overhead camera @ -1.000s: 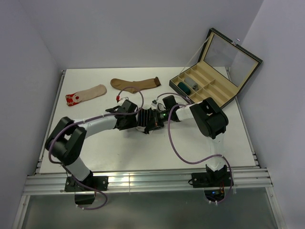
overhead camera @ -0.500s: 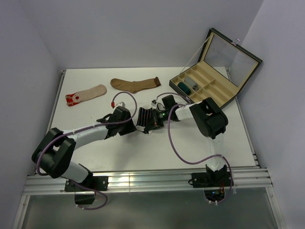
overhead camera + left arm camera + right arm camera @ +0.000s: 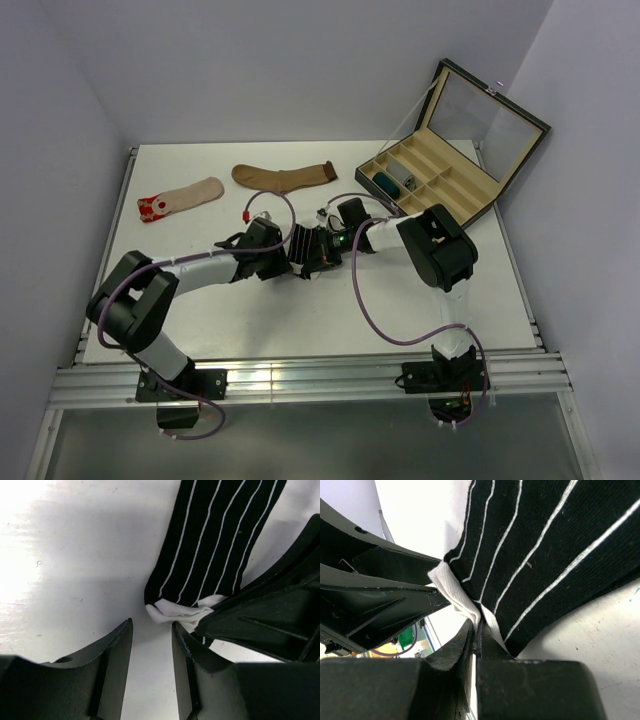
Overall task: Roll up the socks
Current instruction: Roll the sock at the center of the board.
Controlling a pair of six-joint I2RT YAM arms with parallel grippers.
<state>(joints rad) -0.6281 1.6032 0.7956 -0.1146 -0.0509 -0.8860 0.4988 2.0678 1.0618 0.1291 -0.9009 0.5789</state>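
A black sock with thin white stripes point(image 3: 303, 246) lies in the middle of the table between my two grippers; it shows in the left wrist view point(image 3: 215, 545) and the right wrist view point(image 3: 545, 555). My right gripper point(image 3: 479, 630) is shut on its white toe end point(image 3: 455, 597). My left gripper point(image 3: 152, 630) is open and empty, its fingertips on the table just short of that white end point(image 3: 175, 612). A brown sock point(image 3: 285, 177) and a beige red-toed sock point(image 3: 180, 197) lie flat at the back left. A teal rolled sock point(image 3: 384, 183) and a grey one point(image 3: 404, 178) sit in the box.
An open divided box point(image 3: 470, 195) with its lid raised stands at the back right. The two arms meet at the table's centre, with purple cables looping over them. The table's near edge is a metal rail.
My left gripper drew back to the left, then came back right to the sock's end. My right gripper has stayed shut on the sock.
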